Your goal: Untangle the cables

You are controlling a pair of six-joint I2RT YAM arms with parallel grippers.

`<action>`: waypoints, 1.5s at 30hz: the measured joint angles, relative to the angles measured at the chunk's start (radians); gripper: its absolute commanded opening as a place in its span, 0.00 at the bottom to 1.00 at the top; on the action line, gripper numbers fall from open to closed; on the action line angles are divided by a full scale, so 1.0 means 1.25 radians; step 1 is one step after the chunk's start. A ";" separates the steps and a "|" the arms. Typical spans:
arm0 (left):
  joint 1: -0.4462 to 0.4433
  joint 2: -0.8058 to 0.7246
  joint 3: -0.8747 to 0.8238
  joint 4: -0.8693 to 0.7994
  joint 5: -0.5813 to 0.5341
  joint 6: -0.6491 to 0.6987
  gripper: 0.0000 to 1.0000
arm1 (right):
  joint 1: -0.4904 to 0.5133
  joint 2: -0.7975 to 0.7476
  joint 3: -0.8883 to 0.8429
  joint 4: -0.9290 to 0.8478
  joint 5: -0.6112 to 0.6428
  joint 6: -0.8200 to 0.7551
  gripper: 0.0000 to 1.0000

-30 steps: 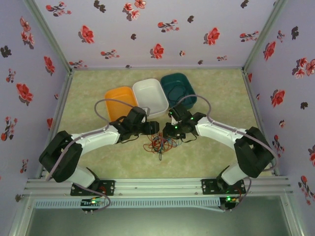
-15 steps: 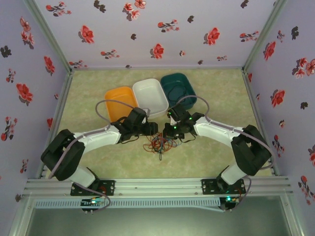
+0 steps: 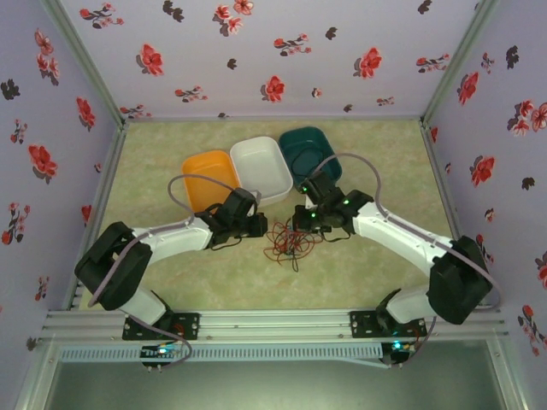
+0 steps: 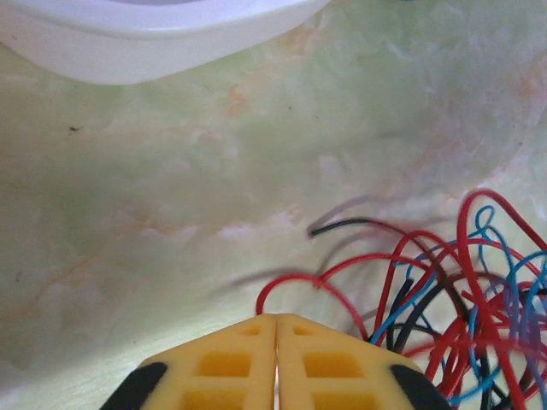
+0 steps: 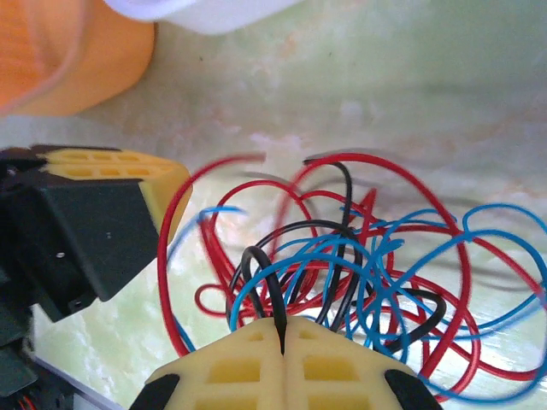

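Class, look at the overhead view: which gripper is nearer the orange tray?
Left. The left gripper, jaws shut, sits just off the orange tray's near right corner. The right gripper, jaws shut on the cables, lies farther right.

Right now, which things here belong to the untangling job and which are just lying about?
In the job:
cables, red, blue and black, tangled
left fingers, shut at the tangle's edge
right fingers, shut on a black one

Lying about:
orange tray
white tray
teal tray
None of the trays touches the tangle.
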 measured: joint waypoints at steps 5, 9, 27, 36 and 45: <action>0.000 0.000 0.000 -0.019 -0.003 0.000 0.00 | -0.030 -0.042 0.007 -0.021 0.014 -0.012 0.00; 0.000 0.000 0.000 -0.026 -0.007 0.000 0.01 | -0.045 -0.068 0.008 -0.030 0.014 -0.018 0.00; -0.002 -0.079 0.000 0.000 -0.009 0.043 0.57 | -0.048 -0.072 0.122 -0.094 -0.007 -0.090 0.00; -0.009 -0.097 0.003 0.031 -0.009 0.074 0.80 | -0.048 -0.110 0.176 -0.120 -0.018 -0.137 0.00; -0.022 -0.093 0.018 0.041 -0.009 0.086 1.00 | -0.048 -0.190 0.205 -0.122 -0.047 -0.176 0.00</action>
